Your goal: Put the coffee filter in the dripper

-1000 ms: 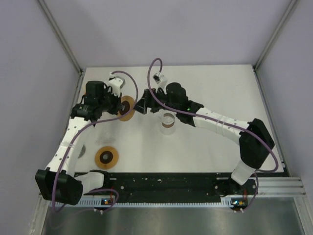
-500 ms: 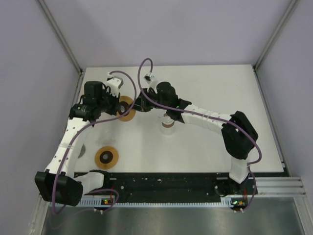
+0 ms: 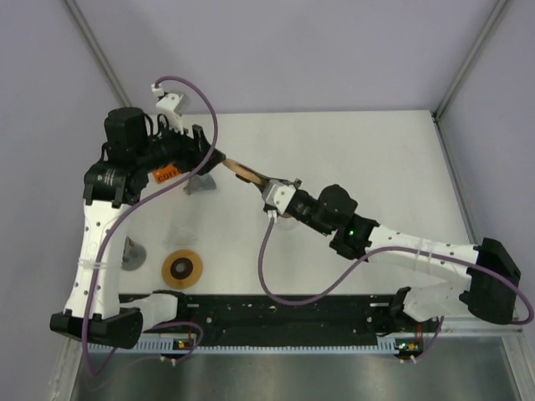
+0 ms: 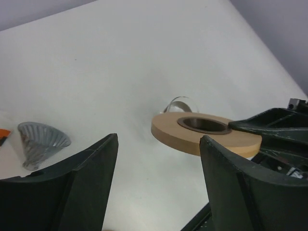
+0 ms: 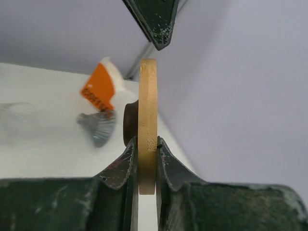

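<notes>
Right jaws grip a round pale wooden ring [image 5: 147,96] at mid-frame. Left jaws stand open; a grey fluted cone filter [image 4: 41,139] lies lower left

I am looking into a robot test cell in a lab: a white surface [image 3: 393,150] boxed in by plain lilac panels [image 3: 292,50] on aluminium struts [image 3: 102,63], with a black mounting rail [image 3: 284,316] along the surface's near edge.

Orange packet [image 5: 99,87] on white table [image 3: 401,150]
</notes>
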Controlling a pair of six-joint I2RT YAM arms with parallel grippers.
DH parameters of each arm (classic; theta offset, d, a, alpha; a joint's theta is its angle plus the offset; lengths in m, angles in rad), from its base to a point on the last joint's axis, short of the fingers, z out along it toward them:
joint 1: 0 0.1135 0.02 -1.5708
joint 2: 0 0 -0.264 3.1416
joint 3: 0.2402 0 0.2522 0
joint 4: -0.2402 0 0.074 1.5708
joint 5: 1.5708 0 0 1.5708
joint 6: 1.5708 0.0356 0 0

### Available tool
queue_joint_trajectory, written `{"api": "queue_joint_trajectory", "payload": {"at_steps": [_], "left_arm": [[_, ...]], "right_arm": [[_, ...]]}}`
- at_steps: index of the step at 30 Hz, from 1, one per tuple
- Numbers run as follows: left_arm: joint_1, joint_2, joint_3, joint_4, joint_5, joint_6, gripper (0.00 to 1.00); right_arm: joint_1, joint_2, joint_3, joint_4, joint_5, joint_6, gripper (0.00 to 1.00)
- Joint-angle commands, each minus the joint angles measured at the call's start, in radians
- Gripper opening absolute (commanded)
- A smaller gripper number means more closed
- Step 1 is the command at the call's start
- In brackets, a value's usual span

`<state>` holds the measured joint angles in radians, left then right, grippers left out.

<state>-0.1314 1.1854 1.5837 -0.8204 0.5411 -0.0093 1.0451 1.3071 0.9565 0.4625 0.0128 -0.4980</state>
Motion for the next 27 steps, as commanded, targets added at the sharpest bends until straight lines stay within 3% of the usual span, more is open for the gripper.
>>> {"api": "queue_joint_trajectory", "payload": {"at_steps": [1, 7, 15, 16, 19, 22, 26, 27], "left_arm": [[0.003, 0.02, 0.024, 0.019, 0.244, -0.193, 0.75], [0.003, 0.026, -0.036, 0.113, 0.358, -0.32, 0.77], [0.003, 0.057, -0.154, 0.253, 0.436, -0.449, 0.75], [0.003, 0.06, -0.154, 0.257, 0.439, -0.452, 0.71], [0.003, 0.062, -0.159, 0.267, 0.438, -0.454, 0.31], [0.003, 0.06, -0.172, 0.271, 0.436, -0.454, 0.0], [0.003, 0.059, -0.195, 0.285, 0.441, -0.466, 0.0], [0.003, 0.059, -0.2, 0.287, 0.436, -0.466, 0.0]], "right_arm": [[0.018, -0.034, -0.084, 0.28, 0.119, -0.626, 0.0], [0.065, 0.007, -0.137, 0.47, 0.24, -1.002, 0.0], [0.124, 0.119, -0.148, 0.651, 0.263, -1.255, 0.0], [0.128, 0.126, -0.145, 0.648, 0.263, -1.261, 0.0], [0.133, 0.133, -0.14, 0.639, 0.259, -1.248, 0.0], [0.133, 0.126, -0.136, 0.619, 0.262, -1.2, 0.0], [0.139, 0.095, -0.116, 0.5, 0.279, -1.046, 0.0], [0.144, 0.084, -0.101, 0.458, 0.298, -0.974, 0.06]]}}
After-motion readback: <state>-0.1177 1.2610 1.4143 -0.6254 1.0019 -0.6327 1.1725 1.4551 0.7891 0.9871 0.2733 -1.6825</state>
